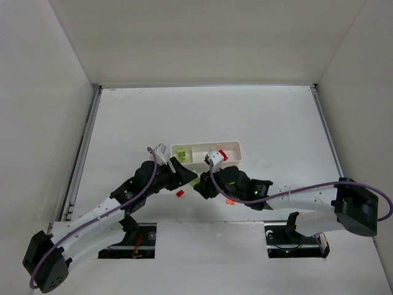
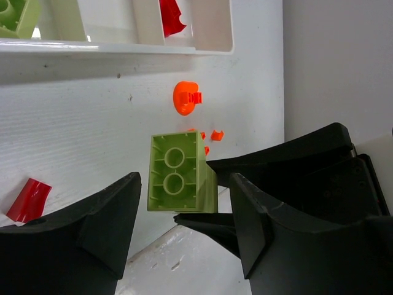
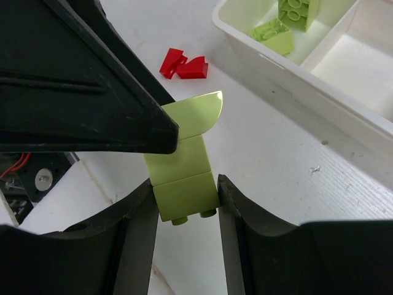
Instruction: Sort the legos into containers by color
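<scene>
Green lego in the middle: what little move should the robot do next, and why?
Probably close the left end effector on the green lego. The lego looks clamped in the right one, the left end effector stands open around it, and green bricks lie in an end compartment.

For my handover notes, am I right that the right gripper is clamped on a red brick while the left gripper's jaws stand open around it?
Not quite: the brick clamped in the right gripper is pale yellow-green, not red, as the right wrist view shows. The rest is right: the left gripper has its jaws open on either side of that brick.
</scene>
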Motion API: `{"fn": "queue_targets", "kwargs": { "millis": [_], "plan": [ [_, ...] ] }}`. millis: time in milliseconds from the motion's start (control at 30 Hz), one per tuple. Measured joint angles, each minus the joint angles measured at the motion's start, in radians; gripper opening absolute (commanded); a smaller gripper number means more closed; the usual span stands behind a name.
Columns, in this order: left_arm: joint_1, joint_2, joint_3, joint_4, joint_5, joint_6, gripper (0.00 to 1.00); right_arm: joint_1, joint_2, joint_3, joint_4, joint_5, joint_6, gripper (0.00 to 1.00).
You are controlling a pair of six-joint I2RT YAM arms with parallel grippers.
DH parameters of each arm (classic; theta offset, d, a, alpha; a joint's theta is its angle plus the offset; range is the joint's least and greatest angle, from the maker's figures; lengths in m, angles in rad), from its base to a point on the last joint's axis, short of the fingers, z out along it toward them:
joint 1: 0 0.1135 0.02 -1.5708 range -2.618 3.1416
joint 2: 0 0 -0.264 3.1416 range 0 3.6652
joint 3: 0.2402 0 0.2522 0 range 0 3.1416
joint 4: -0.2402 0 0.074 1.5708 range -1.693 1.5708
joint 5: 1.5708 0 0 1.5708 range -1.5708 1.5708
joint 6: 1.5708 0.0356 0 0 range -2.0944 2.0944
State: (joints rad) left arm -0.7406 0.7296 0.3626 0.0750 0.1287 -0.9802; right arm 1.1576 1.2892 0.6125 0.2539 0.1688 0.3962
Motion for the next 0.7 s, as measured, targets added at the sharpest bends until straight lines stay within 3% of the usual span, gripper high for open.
{"fn": "queue_targets", "kwargs": {
  "millis": [167,400,700],
  "plan": [
    [-0.006,0.038,-0.003,0.024,0.005,-0.006,0.46,-0.008,0.001,0.011,0.009,-0.013,0.000,0.33],
    [-0.004,0.053,-0.014,0.077,0.009,-0.014,0.16,-0.019,0.013,0.015,0.020,-0.024,0.001,0.33],
    [0.042,0.003,-0.037,0.101,0.033,-0.023,0.08,-0.029,0.007,0.010,0.054,-0.033,0.015,0.34]
  ]
}}
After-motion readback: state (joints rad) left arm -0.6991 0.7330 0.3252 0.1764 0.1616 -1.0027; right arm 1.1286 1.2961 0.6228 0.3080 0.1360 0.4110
